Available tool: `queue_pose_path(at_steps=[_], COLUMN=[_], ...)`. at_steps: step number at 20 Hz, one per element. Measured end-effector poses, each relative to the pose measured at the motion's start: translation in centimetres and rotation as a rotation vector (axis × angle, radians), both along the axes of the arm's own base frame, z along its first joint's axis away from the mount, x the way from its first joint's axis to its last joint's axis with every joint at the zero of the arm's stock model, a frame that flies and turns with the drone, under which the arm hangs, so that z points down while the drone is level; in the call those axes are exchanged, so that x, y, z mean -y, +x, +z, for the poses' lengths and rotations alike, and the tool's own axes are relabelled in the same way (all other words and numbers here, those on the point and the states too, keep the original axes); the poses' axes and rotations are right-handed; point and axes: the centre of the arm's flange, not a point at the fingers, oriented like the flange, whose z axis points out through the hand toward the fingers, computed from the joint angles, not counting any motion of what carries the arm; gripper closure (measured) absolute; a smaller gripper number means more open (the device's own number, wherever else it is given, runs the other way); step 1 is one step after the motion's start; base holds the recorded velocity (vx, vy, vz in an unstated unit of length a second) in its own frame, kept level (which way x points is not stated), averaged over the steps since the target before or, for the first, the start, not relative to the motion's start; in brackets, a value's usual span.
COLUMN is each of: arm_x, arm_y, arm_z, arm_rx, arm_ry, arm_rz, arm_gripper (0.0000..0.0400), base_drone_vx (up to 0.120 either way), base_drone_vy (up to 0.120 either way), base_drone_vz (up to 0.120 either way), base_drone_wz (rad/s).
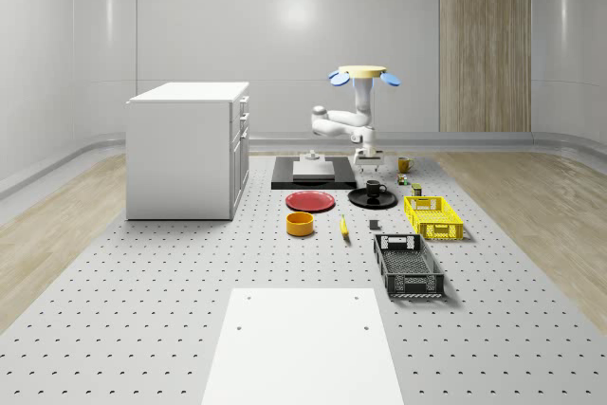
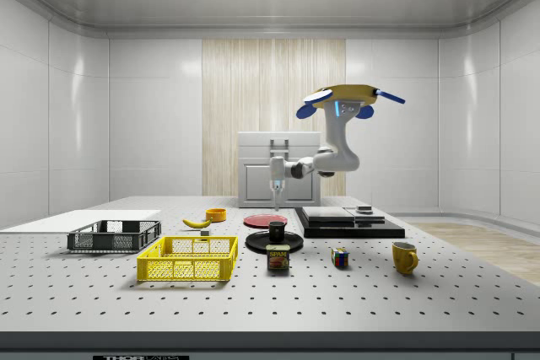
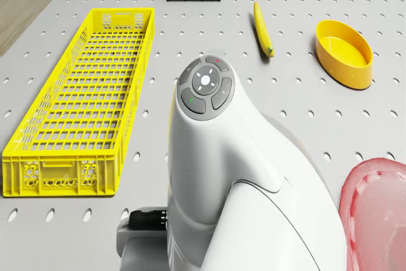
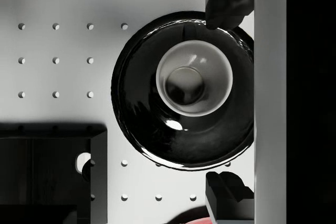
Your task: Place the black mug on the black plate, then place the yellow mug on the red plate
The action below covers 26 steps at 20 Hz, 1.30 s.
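The black mug (image 4: 194,77), white inside, stands upright on the black plate (image 4: 136,114). In the side view my gripper (image 2: 276,200) hangs a little above the black mug (image 2: 277,230), pointing straight down. In the wrist view my gripper (image 4: 227,99) is open, its fingers (image 4: 228,6) far apart and nothing between them. The yellow mug (image 1: 404,165) stands on the table behind the black plate (image 1: 373,199); in the side view the yellow mug (image 2: 404,257) is at the right. The red plate (image 1: 311,201) lies bare beside the black plate. The drone (image 1: 358,73) hovers above the black platform's far side.
A black platform (image 1: 313,173) and a white cabinet (image 1: 188,149) stand to the whole-scene view's left. A yellow bowl (image 1: 300,224), a banana (image 1: 343,226), a yellow crate (image 1: 433,216) and a black crate (image 1: 408,266) lie nearer. A can (image 2: 278,258) and a cube (image 2: 339,257) sit near the plate.
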Motion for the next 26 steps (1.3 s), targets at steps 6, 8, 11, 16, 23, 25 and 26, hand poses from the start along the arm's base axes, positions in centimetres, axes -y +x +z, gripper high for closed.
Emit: queue_pose_path(at_steps=[6,8,11,16,23,25,26], arm_x=[0.0,0.0,0.0,0.0,0.0,0.0,0.0], arm_y=[0.0,0.0,0.0,0.0,0.0,0.0,0.0], arm_z=[-0.2,-0.22,-0.25,-0.26,-0.26,-0.26,-0.26], arm_rx=[0.0,0.0,0.0,0.0,0.0,0.0,0.0], arm_ry=[0.0,0.0,0.0,0.0,0.0,0.0,0.0], arm_rz=[0.0,0.0,0.0,0.0,0.0,0.0,0.0], arm_gripper=[0.0,0.0,0.0,0.0,0.0,0.0,0.0], base_drone_vx=[-0.12,-0.12,-0.12,-0.12,-0.12,-0.12,-0.12], base_drone_vy=[0.12,0.12,0.12,0.12,0.12,0.12,0.12], base_drone_vz=[0.0,0.0,0.0,0.0,0.046,0.0,0.0], base_drone_wz=[0.0,0.0,0.0,0.0,0.0,0.0,0.0])
